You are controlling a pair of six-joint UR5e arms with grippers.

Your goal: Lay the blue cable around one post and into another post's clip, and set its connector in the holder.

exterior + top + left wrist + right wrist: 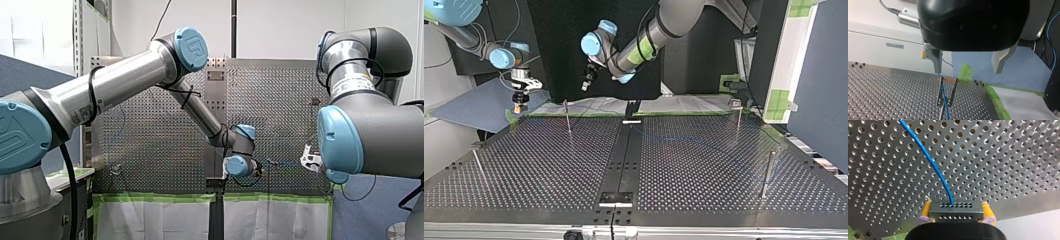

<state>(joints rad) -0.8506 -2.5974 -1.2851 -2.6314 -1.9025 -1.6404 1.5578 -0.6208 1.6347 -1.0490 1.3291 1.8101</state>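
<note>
In the right wrist view my right gripper (956, 217) is shut on a dark perforated connector block (956, 210), its yellow pads (926, 213) on both sides. The blue cable (928, 157) leaves the block and curves away over the perforated table. In the top view my right gripper (520, 100) hangs over the table's far left corner. My left gripper (967, 71) is open with nothing between its metal fingers (936, 61); below one fingertip the blue cable (944, 100) runs into a forked clip post (946, 93). In the top view my left gripper (586, 82) hovers above a thin post (568, 117).
More posts stand on the table (704, 175) at the top view's right (768, 172), far right (738, 120) and left (478, 165). A dark centre strip carries a small holder plate (615, 198) near the front edge. Green tape (995, 100) edges the table.
</note>
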